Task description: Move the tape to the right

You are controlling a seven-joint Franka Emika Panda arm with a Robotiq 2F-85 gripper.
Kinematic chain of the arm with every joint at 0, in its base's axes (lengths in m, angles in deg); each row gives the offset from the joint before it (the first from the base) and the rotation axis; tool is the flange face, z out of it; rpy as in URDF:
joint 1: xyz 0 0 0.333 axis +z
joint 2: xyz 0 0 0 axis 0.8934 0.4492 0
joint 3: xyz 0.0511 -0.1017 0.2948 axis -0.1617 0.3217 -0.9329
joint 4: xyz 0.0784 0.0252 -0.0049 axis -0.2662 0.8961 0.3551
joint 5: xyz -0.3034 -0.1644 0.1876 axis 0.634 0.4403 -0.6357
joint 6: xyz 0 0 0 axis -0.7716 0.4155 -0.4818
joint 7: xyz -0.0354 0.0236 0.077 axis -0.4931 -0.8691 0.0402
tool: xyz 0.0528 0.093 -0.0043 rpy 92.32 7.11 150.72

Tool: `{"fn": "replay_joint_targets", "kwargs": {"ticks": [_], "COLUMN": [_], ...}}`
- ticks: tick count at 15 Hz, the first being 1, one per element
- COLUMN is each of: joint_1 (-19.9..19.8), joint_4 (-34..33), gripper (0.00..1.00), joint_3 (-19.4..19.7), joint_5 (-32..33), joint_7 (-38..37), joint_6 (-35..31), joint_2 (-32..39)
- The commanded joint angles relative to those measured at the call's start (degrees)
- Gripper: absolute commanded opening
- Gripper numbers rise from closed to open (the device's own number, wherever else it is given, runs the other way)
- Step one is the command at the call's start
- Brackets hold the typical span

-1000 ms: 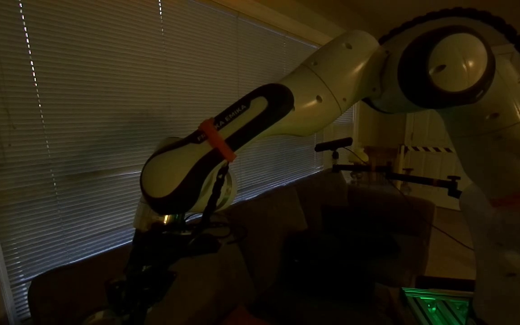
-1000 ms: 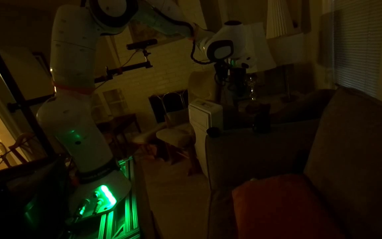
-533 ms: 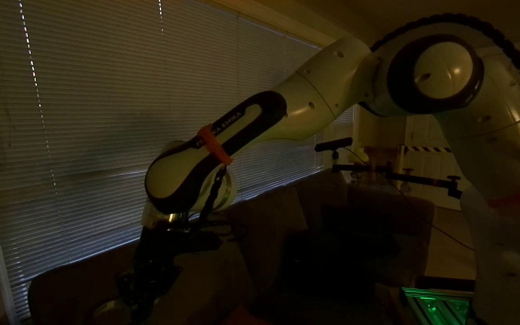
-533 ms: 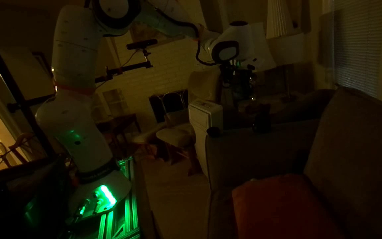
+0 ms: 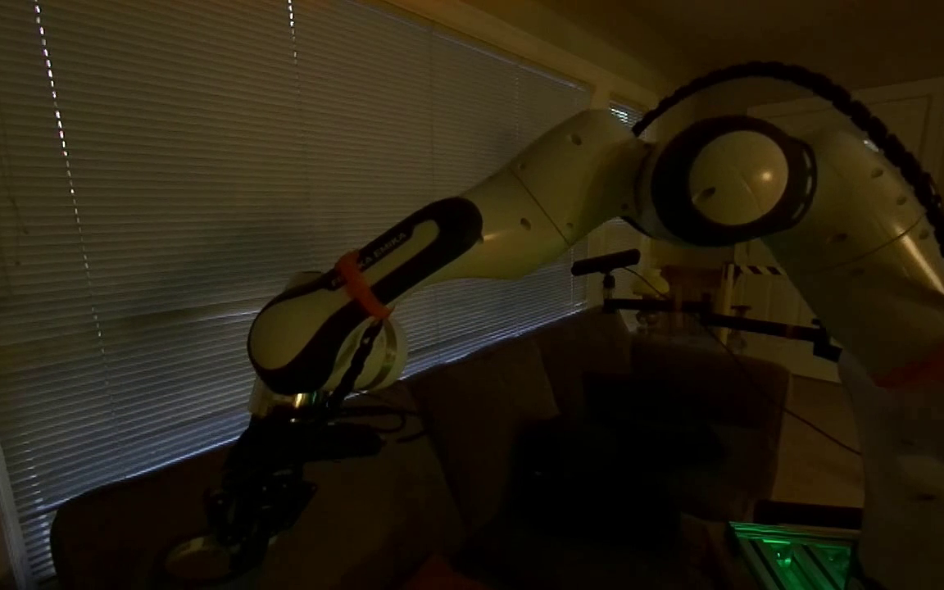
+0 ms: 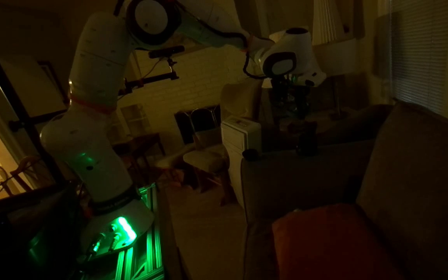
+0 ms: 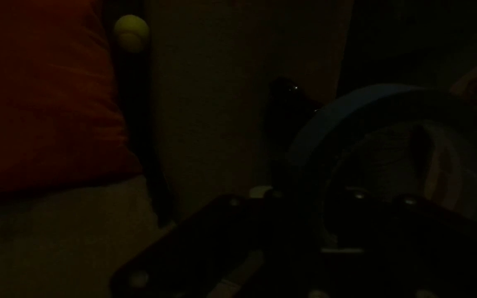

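The tape is a wide ring with a bluish outer side (image 7: 340,109) at the right of the wrist view, its near wall between the fingers. In an exterior view the tape (image 5: 196,559) hangs at the left of the gripper's tips. My gripper (image 7: 318,203) is shut on the ring's wall and holds the tape above the sofa. The gripper also shows, very dark, in both exterior views (image 5: 247,545) (image 6: 301,111). The tape cannot be made out in the exterior view that looks along the sofa. The fingertips' contact is too dark to see in detail.
A sofa arm (image 6: 305,182) lies below, with a dark upright object (image 6: 307,143) and a small dark round object (image 6: 250,154) on it. A red-orange cushion (image 7: 39,95) and a tennis ball (image 7: 131,34) lie on the sofa. Window blinds (image 5: 193,205) stand behind the arm.
The arm has reached farther outward and its elbow has dropped. The gripper has moved right and slightly down in the exterior view along the sofa, and the tape has moved with it.
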Motion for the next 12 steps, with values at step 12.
{"fn": "replay_joint_targets", "kwargs": {"ticks": [12], "joint_1": [-1.7], "joint_4": [-9.54], "gripper": [0.05], "joint_3": [0.14], "joint_5": [-0.03], "joint_7": [-0.58], "joint_6": [0.82], "joint_2": [8.81]}}
